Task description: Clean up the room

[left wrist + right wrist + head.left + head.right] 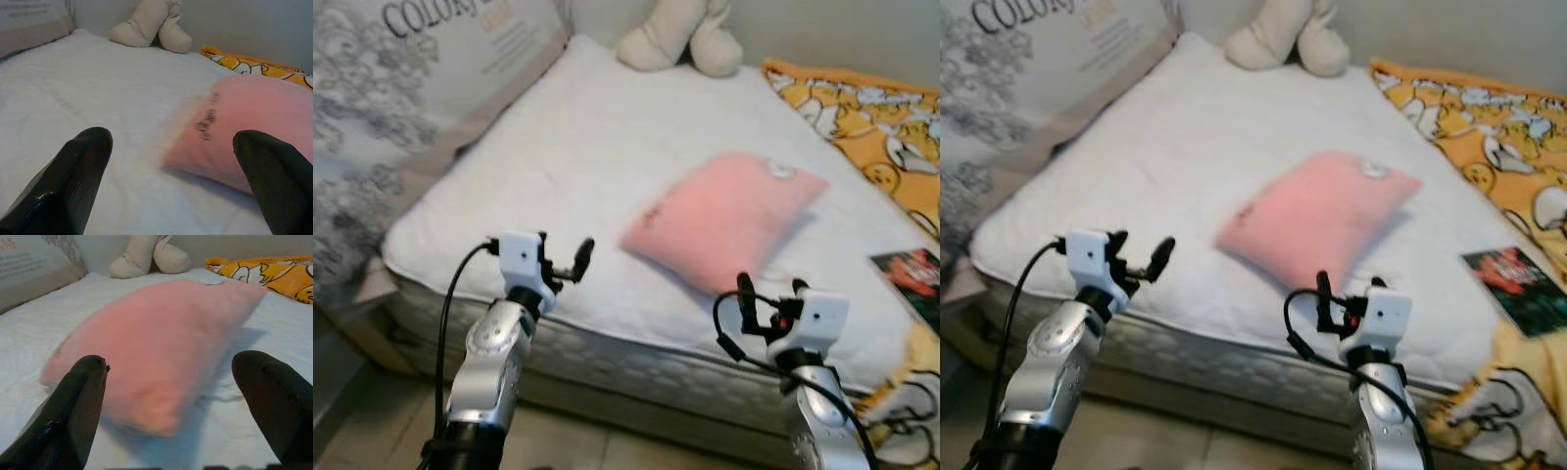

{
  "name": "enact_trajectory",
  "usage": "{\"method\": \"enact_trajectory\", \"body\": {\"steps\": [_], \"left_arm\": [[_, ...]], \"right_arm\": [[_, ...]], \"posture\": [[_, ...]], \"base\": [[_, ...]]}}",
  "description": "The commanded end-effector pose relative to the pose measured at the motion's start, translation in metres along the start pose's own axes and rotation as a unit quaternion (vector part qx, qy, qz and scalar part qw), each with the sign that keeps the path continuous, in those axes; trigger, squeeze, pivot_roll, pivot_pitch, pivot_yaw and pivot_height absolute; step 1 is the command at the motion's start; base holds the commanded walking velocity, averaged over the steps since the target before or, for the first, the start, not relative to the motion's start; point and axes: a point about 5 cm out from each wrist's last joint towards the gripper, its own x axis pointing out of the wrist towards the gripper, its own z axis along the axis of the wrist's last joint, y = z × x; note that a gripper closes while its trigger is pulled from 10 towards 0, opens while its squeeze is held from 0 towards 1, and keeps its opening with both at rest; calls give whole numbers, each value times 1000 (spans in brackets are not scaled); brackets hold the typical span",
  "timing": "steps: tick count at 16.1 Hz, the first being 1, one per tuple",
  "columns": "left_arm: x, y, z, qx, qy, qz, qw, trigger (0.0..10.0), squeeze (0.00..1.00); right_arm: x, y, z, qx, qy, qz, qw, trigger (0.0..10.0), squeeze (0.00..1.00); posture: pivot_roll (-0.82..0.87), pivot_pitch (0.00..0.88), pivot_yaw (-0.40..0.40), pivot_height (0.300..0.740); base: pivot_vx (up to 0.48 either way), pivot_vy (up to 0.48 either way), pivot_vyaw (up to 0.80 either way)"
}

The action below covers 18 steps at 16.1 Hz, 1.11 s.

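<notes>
right tool point(168, 406) spread wide, pink pillow point(156, 342) just ahead on bed point(558, 157)

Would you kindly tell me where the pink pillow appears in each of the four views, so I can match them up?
Left eye view: pink pillow right of centre on the white mattress.
Right eye view: pillow near centre.
Left wrist view: pillow on the right half, partly behind one black finger.
Right wrist view: pillow across the middle, between the fingers.
Shared landmark: the beige plush toy at the bed's far edge.
</notes>
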Motion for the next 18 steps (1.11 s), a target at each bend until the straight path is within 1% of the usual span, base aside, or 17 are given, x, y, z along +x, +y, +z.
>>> {"method": "enact_trajectory", "body": {"steps": [1, 2, 4, 6, 7, 8, 9, 10, 11, 13, 15, 17, 18], "left_arm": [[4, -12, -2, -3, 3, -13, 1000, 10000, 0], [4, -14, -3, 0, 2, -18, 1000, 10000, 0], [4, -15, -4, 6, 4, -22, 1000, 10000, 0], [8, -10, -2, 7, 4, -8, 1000, 10000, 0], [9, -5, -1, -1, 6, 5, 1000, 10000, 0], [9, 1, -1, 5, 7, 12, 1000, 10000, 0], [8, 5, -1, 10, 9, 16, 1000, 10000, 0], [7, 14, -1, 14, 11, 33, 999, 10000, 0], [8, 23, 4, 20, 2, 49, 999, 10000, 0], [11, 29, 8, 20, -4, 64, 998, 10000, 0], [12, 26, 9, 24, -6, 61, 998, 10000, 0], [13, 16, 10, 41, -11, 42, 998, 10000, 0], [14, 14, 11, 41, -14, 36, 998, 10000, 0]], "right_arm": [[-1, -7, -2, -2, 5, -6, 1000, 10000, 0], [-1, -6, -2, -2, 5, -5, 1000, 10000, 0], [-1, -6, -3, -1, 6, -6, 1000, 10000, 0], [0, -6, -4, 6, 6, -12, 1000, 10000, 0], [-1, -7, -4, 21, 3, -19, 1000, 10000, 0], [-2, -10, -3, 26, 1, -26, 999, 10000, 0], [-3, -12, -3, 26, 1, -29, 999, 10000, 0], [-5, -16, -5, 21, 3, -34, 999, 10000, 0], [-6, -21, -4, 13, 2, -38, 999, 10000, 0], [-5, -26, -2, 11, -4, -46, 999, 10000, 0], [-3, -24, -1, 8, -5, -40, 999, 10000, 0], [1, -18, -1, 8, -4, -28, 1000, 10000, 0], [1, -17, 0, 8, -4, -26, 1000, 10000, 0]], "posture": [[-8, 0, -25, 726], [-8, 0, -25, 726], [-8, 0, -24, 726], [-8, 0, -21, 726], [-8, 0, -19, 726], [-9, 0, -19, 726], [-9, 0, -19, 726], [-9, 0, -18, 726], [-10, 0, -17, 726], [-8, 0, -21, 726], [-9, 0, -20, 726], [-8, 0, -19, 726], [-8, 0, -19, 726]], "base": [[0, -420, 0], [0, -416, 0], [285, -381, 0], [337, -337, 0], [356, -315, 0], [356, -319, 0], [360, -311, 0], [371, -296, 0], [0, 0, 0], [0, 0, 0], [0, 0, 0], [0, 0, 0], [0, 0, 0]]}}
